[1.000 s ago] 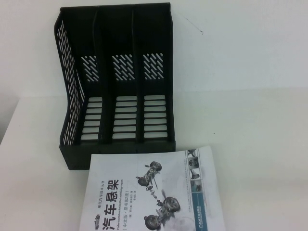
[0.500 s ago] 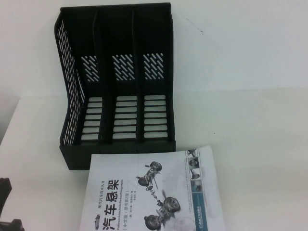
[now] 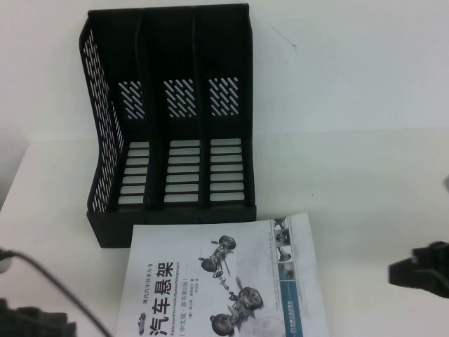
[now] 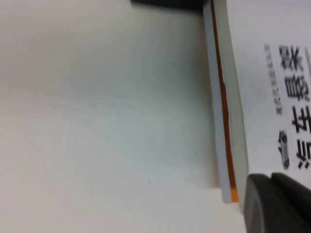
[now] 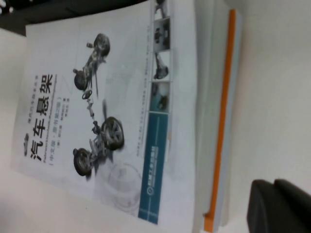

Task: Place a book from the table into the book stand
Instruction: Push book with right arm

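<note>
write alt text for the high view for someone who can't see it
A white-covered book lies flat on a white table, just in front of an empty black three-slot book stand. The right gripper shows at the right edge beside the book, and the left gripper sits in the near left corner; neither touches the book.

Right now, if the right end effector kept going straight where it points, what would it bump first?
Probably the book. The right end effector sits at the table's right side, pointing left toward it; height unclear.

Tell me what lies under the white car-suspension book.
Under the book, an orange edge and a pale layer show, seemingly another book; its cover is hidden. Left gripper is near the book's left side, right gripper to its right.
</note>
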